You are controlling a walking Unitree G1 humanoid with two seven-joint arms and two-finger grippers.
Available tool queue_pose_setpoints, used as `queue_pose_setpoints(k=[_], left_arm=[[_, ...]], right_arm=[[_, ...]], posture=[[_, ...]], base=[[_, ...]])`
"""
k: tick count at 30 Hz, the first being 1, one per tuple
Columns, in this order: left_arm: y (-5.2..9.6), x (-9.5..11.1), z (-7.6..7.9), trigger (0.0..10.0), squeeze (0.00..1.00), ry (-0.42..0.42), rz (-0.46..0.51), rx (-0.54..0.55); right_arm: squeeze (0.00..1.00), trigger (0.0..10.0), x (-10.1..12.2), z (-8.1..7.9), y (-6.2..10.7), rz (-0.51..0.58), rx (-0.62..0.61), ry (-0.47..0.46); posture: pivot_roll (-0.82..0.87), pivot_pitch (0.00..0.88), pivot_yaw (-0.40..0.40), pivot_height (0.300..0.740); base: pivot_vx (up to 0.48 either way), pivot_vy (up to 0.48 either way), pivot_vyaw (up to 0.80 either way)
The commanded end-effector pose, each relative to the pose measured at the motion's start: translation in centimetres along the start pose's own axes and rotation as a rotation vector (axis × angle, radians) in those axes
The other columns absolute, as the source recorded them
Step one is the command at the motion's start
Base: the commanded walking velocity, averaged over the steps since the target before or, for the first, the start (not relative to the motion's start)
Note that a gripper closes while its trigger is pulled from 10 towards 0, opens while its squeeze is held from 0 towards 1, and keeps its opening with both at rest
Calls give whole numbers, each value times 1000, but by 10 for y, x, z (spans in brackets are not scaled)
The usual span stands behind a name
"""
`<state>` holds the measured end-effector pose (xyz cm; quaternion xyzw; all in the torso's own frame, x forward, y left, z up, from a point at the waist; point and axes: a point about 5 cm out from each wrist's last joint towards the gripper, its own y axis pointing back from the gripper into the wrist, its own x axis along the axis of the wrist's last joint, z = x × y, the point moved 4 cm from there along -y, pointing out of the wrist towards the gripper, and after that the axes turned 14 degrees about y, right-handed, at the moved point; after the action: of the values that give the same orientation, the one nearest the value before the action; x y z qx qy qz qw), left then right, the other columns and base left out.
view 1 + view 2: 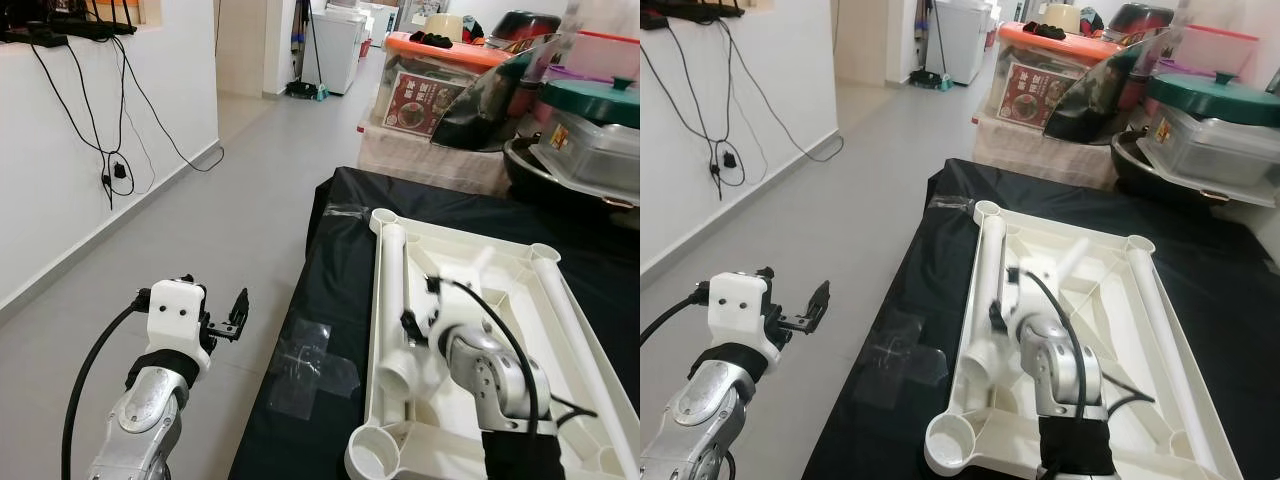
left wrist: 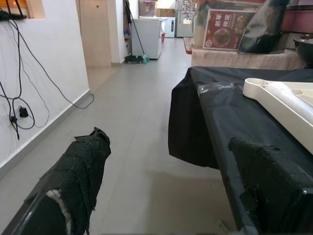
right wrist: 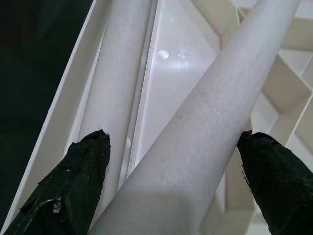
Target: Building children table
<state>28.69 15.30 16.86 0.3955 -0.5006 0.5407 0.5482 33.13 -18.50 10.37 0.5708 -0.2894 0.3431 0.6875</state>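
An upside-down white table top (image 1: 500, 290) lies on the black-covered table (image 1: 330, 290). One white leg (image 1: 392, 280) rests along its left edge, and another leg (image 1: 565, 310) along its right edge. My right gripper (image 1: 420, 303) hovers over the top's left half, open around a third white leg (image 3: 195, 137) that sits tilted between its fingers (image 3: 83, 166). To the left of the table, my left gripper (image 1: 228, 320) is raised over the floor, open and holding nothing; its wrist view faces the floor and the table's far left corner.
Clear tape patches (image 1: 310, 365) stick to the black cloth. Boxes, pots and lidded containers (image 1: 590, 140) crowd the far side. Grey floor (image 1: 230, 200) stretches left of the table to a white wall with hanging cables (image 1: 110, 170).
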Motion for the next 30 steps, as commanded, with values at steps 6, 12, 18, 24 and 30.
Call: queue_pose_setpoints(k=[6, 12, 18, 24, 30], left_arm=[[-3, -4, 0, 10000, 0, -24, -5, 2], [-4, -6, -2, 10000, 0, -34, -10, 16], [-8, -8, -3, 10000, 0, -43, -14, 24], [-8, -9, -6, 10000, 0, -54, -12, 51], [-7, -10, -8, 10000, 0, -60, -16, 61]], right_arm=[[0, 10000, -15, -3, -9, -117, 55, -28], [0, 3137, -25, -10, -15, -208, 164, -12], [0, 0, -53, -6, -14, -390, 297, -3], [0, 0, -54, 23, -19, -413, 293, 155], [0, 0, -47, 33, -26, -380, 290, 196]], posture=[[105, 0, -169, 740], [97, 0, -179, 740], [79, 0, -189, 740], [81, 0, -206, 740], [86, 0, -209, 740]], base=[[0, 0, 0], [0, 0, 0], [0, 0, 0], [0, 0, 0], [0, 0, 0]])
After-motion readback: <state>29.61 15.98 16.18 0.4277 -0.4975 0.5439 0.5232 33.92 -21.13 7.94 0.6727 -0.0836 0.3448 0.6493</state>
